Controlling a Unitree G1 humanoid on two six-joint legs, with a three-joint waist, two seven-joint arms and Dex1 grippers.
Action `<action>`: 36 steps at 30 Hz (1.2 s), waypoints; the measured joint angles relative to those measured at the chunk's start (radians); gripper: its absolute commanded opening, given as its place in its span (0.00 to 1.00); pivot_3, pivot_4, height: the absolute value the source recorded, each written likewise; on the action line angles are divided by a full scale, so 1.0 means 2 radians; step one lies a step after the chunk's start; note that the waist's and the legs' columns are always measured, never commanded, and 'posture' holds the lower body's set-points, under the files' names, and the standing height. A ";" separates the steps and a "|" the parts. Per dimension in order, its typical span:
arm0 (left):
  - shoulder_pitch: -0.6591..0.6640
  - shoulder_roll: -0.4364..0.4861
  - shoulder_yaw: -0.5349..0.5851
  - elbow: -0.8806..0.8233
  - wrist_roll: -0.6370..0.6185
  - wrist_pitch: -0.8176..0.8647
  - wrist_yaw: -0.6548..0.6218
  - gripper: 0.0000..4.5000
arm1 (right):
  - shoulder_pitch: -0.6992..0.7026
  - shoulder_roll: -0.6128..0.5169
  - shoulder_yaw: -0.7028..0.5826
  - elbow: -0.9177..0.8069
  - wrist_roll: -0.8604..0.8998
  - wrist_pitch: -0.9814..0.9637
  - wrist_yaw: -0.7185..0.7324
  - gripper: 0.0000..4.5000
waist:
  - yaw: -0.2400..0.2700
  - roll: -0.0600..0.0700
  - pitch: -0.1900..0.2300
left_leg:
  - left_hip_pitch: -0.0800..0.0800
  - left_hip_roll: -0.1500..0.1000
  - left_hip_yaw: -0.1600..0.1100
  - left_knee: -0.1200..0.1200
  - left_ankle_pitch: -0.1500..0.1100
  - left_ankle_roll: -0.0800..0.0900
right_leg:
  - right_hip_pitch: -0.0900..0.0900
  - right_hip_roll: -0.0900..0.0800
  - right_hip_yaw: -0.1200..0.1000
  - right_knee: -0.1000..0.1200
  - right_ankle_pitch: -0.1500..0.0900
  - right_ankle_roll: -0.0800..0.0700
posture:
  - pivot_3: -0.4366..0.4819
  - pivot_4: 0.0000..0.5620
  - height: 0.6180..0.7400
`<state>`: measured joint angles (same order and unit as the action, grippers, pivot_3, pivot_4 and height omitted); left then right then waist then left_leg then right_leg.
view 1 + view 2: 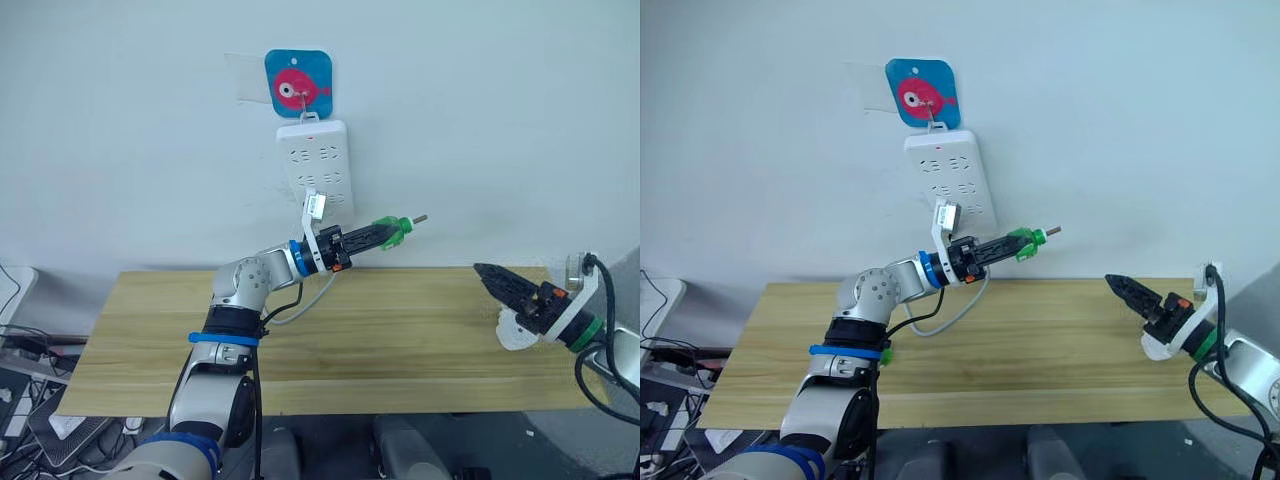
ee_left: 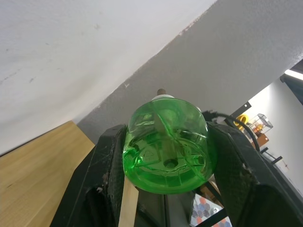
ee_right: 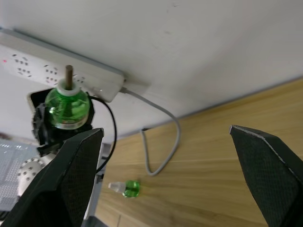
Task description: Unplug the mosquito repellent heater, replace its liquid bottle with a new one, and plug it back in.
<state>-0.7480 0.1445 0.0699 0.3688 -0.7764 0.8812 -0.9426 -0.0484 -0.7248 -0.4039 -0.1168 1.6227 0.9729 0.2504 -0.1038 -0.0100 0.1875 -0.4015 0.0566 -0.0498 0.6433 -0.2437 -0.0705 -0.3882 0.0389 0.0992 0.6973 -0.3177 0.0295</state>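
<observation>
1. Bottle of green liquid (image 1: 398,228) sits pinched between the two fingers of my left claw (image 1: 378,236), with its brown wick pointing away from my wrist.
2. I hold it raised above the worktop (image 1: 400,350), just beside the lower end of the white power strip (image 1: 316,165).
3. The strip hangs on the wall under a blue hook plate with a pink fish (image 1: 298,90). Its grey cable (image 1: 318,290) drops to the wood behind my left arm.
4. A second small green bottle (image 3: 127,188) with a white cap lies on its side on the worktop near that cable.
5. My right claw (image 3: 166,128) is spread wide and grips nothing, high over the right end of the worktop.
6. A white rounded shape (image 1: 517,332) shows beneath it; I cannot tell whether it is the heater.
</observation>
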 measured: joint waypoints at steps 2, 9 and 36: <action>0.000 -0.001 0.003 0.000 0.000 0.000 0.000 0.49 | -0.013 0.013 0.002 0.000 0.010 0.003 0.001 0.99 | 0.000 0.000 0.000 | 0.000 0.000 0.000 0.000 0.000 0.000 | 0.000 0.000 0.000 0.000 0.000 0.000 | 0.35 0.29 1.00; 0.015 -0.011 0.016 -0.022 0.006 -0.039 0.017 0.49 | -0.020 0.064 0.040 -0.055 0.093 -0.002 -0.068 0.99 | 0.001 -0.001 0.000 | 0.000 0.000 0.000 0.000 0.000 0.000 | 0.000 0.000 0.000 0.000 0.000 0.000 | 0.35 0.30 1.00; 0.067 -0.036 -0.023 -0.110 0.047 -0.120 0.029 0.49 | -0.092 0.199 0.126 -0.164 0.097 -0.199 -0.360 0.99 | -0.002 -0.001 0.000 | 0.000 0.000 0.000 0.000 0.000 0.000 | 0.000 0.000 0.000 0.000 0.000 0.000 | 0.36 0.27 1.00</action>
<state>-0.6147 0.0717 0.0229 0.1483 -0.6827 0.6407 -0.8846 -0.2324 -0.3264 -0.1516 -0.4450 1.8166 0.5744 -0.4700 -0.1070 -0.0116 0.1884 -0.4025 0.0572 -0.0504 0.6436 -0.2436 -0.0709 -0.3885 0.0384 0.0987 0.6971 -0.3174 0.0298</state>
